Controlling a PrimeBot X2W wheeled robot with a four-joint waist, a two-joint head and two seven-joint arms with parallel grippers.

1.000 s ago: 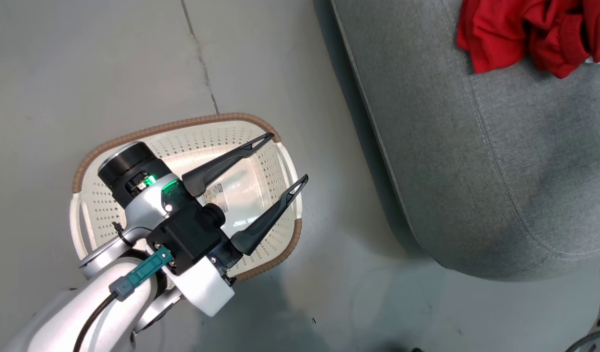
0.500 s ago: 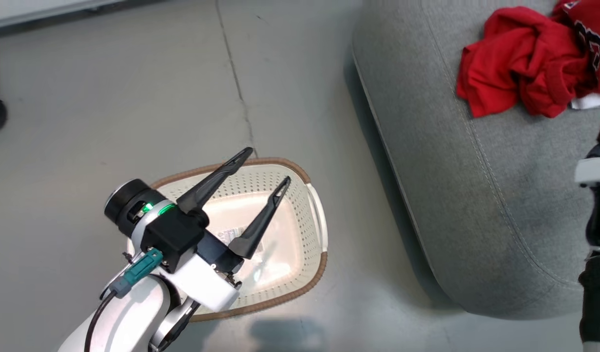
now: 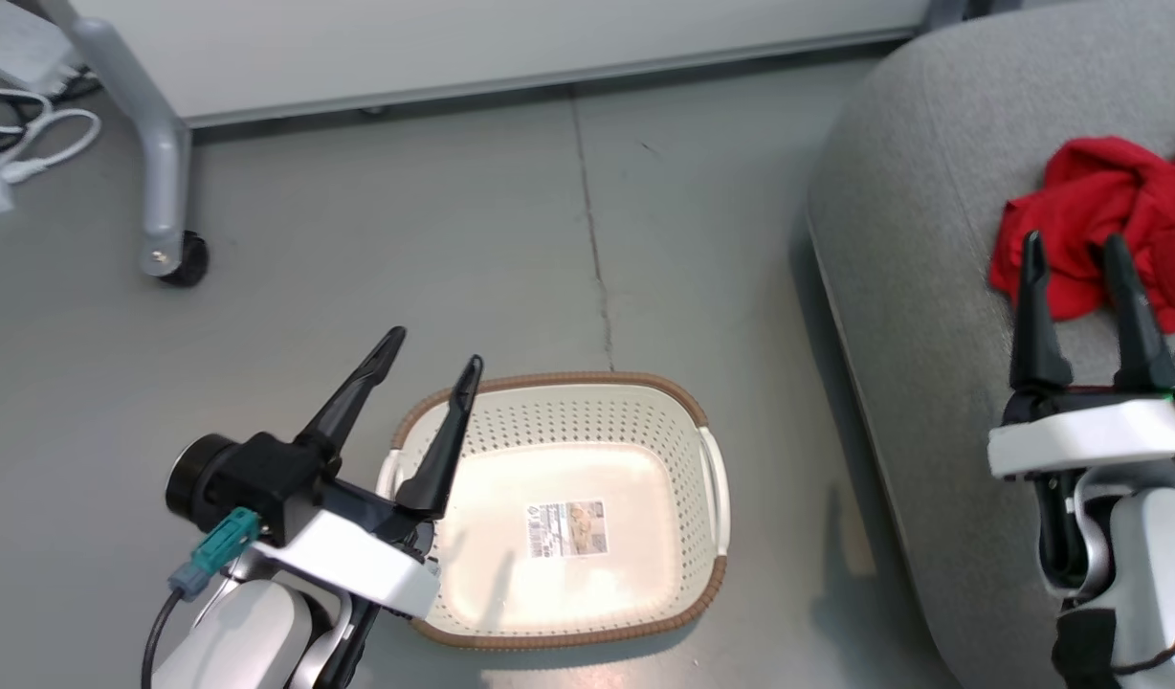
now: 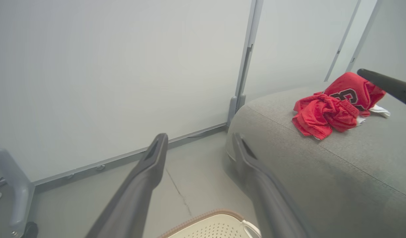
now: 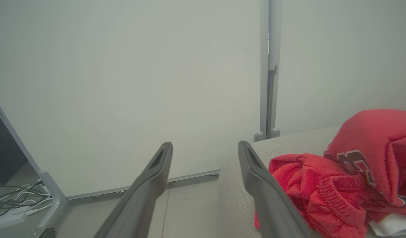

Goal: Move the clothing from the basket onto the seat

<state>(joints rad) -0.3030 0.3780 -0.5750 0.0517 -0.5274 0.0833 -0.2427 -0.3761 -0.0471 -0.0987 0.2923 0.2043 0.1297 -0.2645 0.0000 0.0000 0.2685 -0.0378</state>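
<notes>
- Right hand (image 3: pixel 1072 238): the two fingers stand wide apart, nothing between them. It hovers over the seat (image 3: pixel 913 287), fingertips pointing at the near edge of the clothing (image 3: pixel 1095 191); no contact that I can make out.
- Left hand (image 3: pixel 434 347): equally wide open and empty, held above the left rim of the basket (image 3: pixel 568 421).
- Clothing: lies in one crumpled red heap on the seat, well apart from the basket.
- Handling, as a judgement: soft, limp and light sports fabric. It will sag and trail from any grip, and it is not fragile. A smooth knit may slip from narrow fingertips.
- Where to grip, if it needs moving again: pinch a raised fold or the gathered elastic band, shown by the right wrist view, rather than a flat layer.
- Basket: stands on the floor (image 3: pixel 358 239) beside the seat. Its bottom is bare except for a paper label (image 3: pixel 566 528), so I judge that nothing is left to move.
- Count: two hands, one basket, one seat, one heap.
- The heap looks like at least two garments, one lettered and one with the elastic band. A white scrap at its edge cannot be identified.
</notes>
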